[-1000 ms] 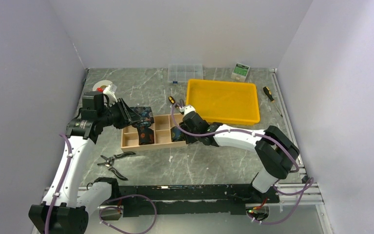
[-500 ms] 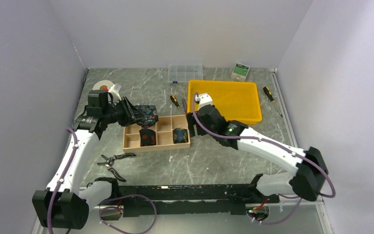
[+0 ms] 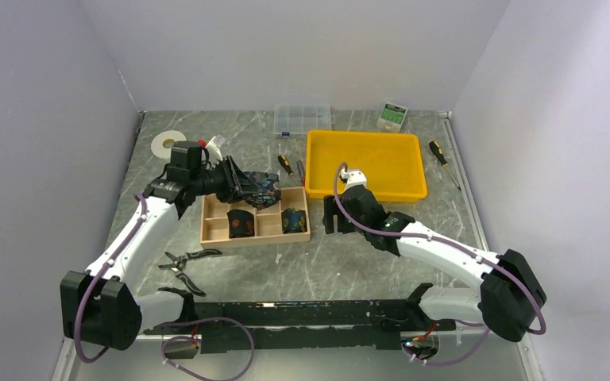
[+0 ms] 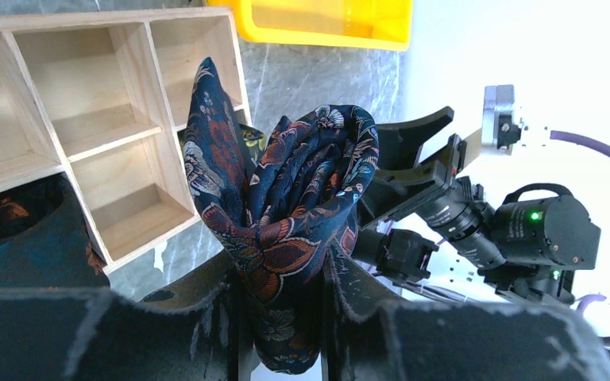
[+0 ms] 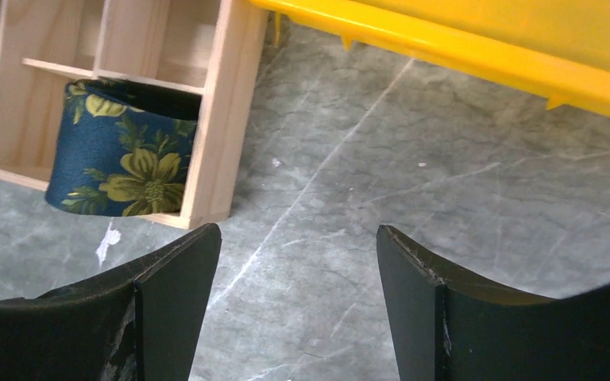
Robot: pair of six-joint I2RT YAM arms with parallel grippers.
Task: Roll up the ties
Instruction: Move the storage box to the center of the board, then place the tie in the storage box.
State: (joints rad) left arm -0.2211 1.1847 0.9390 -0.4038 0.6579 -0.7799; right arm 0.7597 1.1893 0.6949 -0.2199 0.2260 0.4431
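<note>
My left gripper (image 3: 248, 181) is shut on a rolled tie (image 3: 262, 185), dark navy with red-orange flowers, and holds it above the back row of a wooden compartment box (image 3: 216, 236). In the left wrist view the coil (image 4: 286, 198) stands up between the fingers of that gripper (image 4: 282, 270). Two more rolled ties (image 3: 241, 224) (image 3: 292, 220) sit in the front compartments; the right one (image 5: 123, 163) is blue with yellow-green flowers. My right gripper (image 3: 330, 214) hangs open and empty just right of the box, over bare table, as its wrist view (image 5: 295, 238) shows.
A yellow tray (image 3: 365, 193) lies behind the right arm. Black-handled pliers (image 3: 184, 262) lie in front of the box. Screwdrivers (image 3: 284, 164) (image 3: 438, 152), a clear organiser (image 3: 303, 119), a tape roll (image 3: 167, 143) and a small green-white box (image 3: 394, 116) line the back.
My right gripper has opened, left a coil in the box's front right compartment and drawn back to the right. The left arm has carried its tie rightward over the box.
</note>
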